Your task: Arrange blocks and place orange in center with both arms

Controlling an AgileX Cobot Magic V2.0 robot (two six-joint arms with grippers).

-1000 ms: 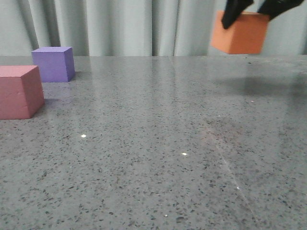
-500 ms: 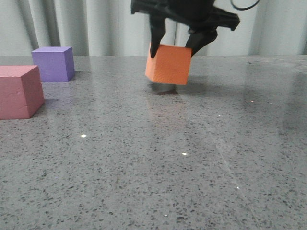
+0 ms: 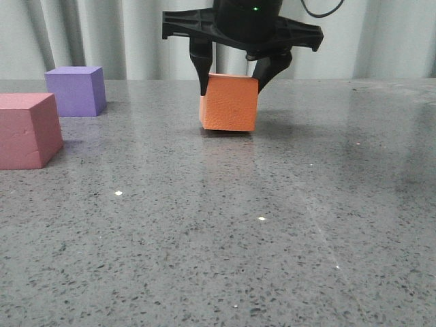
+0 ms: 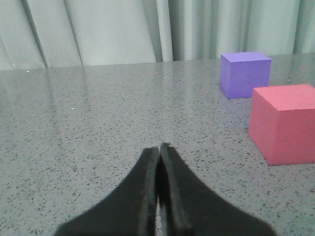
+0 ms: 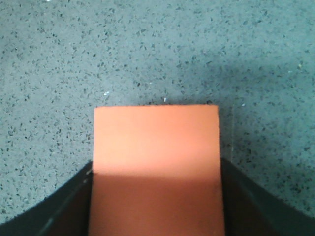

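Orange cube (image 3: 229,103) sits mid-table, gripped by the right gripper (image 3: 231,80), while purple cube (image 3: 75,90) and pink cube (image 3: 27,129) await arranging; left gripper (image 4: 158,162) is closed, empty.

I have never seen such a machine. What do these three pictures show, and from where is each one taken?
It is a robot with two arms, each ending in a pincer. The front view looks forward over a grey speckled table. There the right pincer grips the orange cube, which is at or just above the tabletop. The purple cube and the pink cube stand far to the left. The other two pictures come from cameras on the wrists: one shows the left pincer shut and empty, the other looks down on the orange cube.
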